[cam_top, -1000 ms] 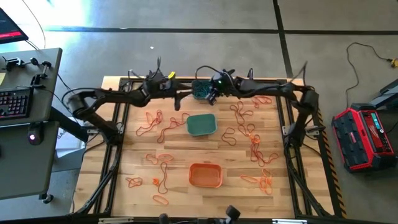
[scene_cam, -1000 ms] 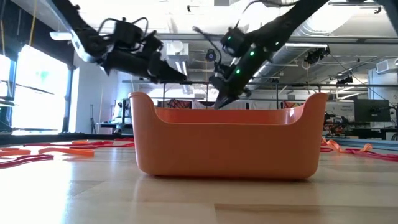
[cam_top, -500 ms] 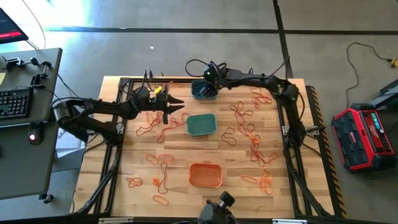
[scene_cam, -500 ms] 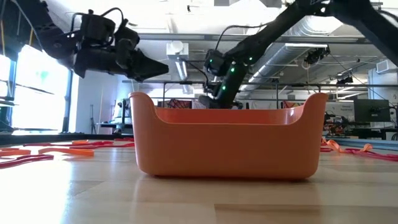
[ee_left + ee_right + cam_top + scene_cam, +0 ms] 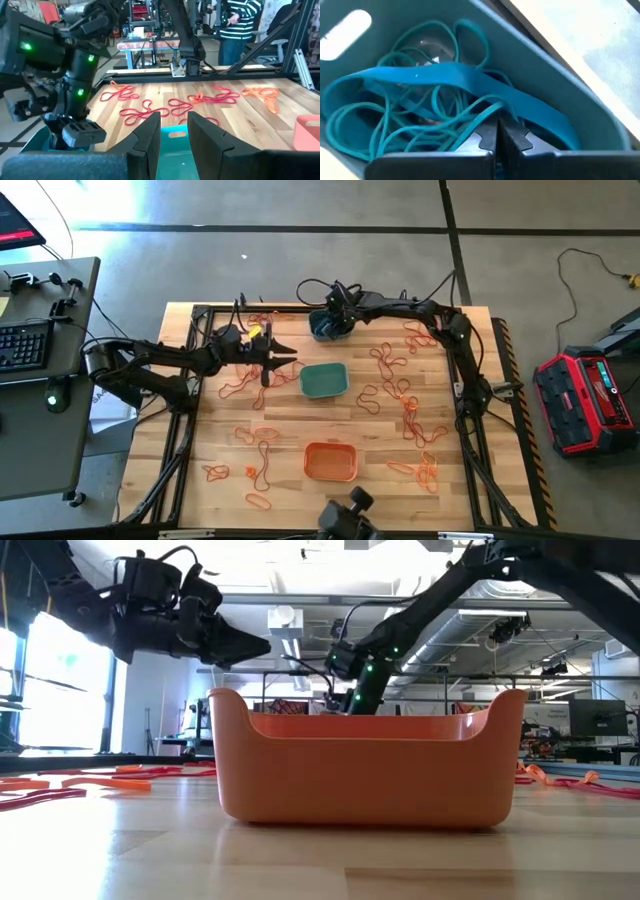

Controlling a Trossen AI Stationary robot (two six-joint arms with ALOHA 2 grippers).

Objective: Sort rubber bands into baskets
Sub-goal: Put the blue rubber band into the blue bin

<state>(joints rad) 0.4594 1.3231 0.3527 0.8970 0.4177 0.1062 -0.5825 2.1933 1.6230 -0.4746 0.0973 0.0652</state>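
The left pincer [image 5: 288, 358] hangs above the table [image 5: 200, 430] just left of the teal-green basket [image 5: 324, 381], its two dark fingers [image 5: 150, 134] parted with a gap between them and nothing caught there; in the left wrist view the teal rim of that basket shows through the gap. Below and around it on the wood lie loose orange and red rubber bands [image 5: 243, 385], scattered across the left half of the table down to the near edge. At the middle stand the three baskets in a line going away from the front: the orange basket [image 5: 330, 461] nearest, which fills the low view [image 5: 365, 768], then the teal-green one, then the grey-blue basket [image 5: 328, 326] at the far edge. The right pincer [image 5: 334, 318] is lowered into the grey-blue basket, its fingers pressed together; the right wrist view shows the fingertips [image 5: 487, 138] meeting among a tangle of blue-teal bands [image 5: 420, 100], one wide and flat, the others thin, lying on the basket's floor, though whether any band is pinched between the tips cannot be made out. To the right more orange and red bands [image 5: 405, 405] lie spread over the wood from the far corner to the near one. A person in a striped top [image 5: 240, 20] stands beyond the table in the left wrist view.
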